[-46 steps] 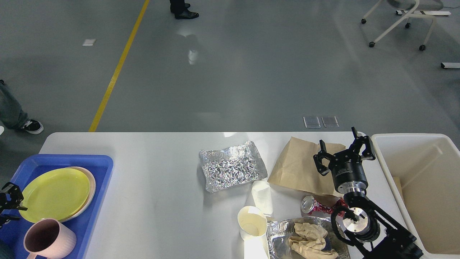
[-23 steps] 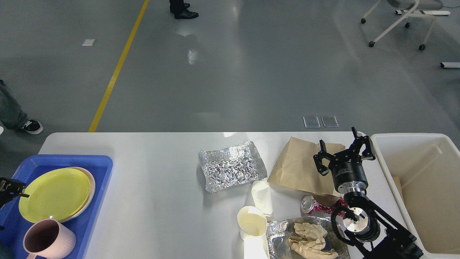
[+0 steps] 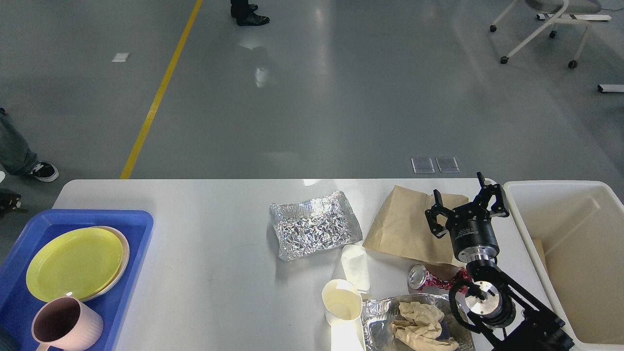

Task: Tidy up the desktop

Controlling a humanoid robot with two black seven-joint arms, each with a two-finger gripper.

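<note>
The white desktop carries litter on its right half: a crumpled foil tray, a brown paper bag, a crushed red can, a paper cup, a flattened white cup, and a second foil tray holding crumpled brown paper. My right gripper stands open above the bag's right edge with nothing between its fingers. My left gripper is a small dark shape at the left edge, beyond the blue tray's far corner; its fingers cannot be told apart.
A blue tray at the front left holds a yellow plate stacked on a cream one, and a pink mug. A cream plastic bin stands just off the table's right end. People's shoes and a wheeled chair are on the floor beyond.
My left gripper has moved away along the left edge, from beside the yellow plate to past the blue tray's far corner. The right arm and the litter have not moved.
</note>
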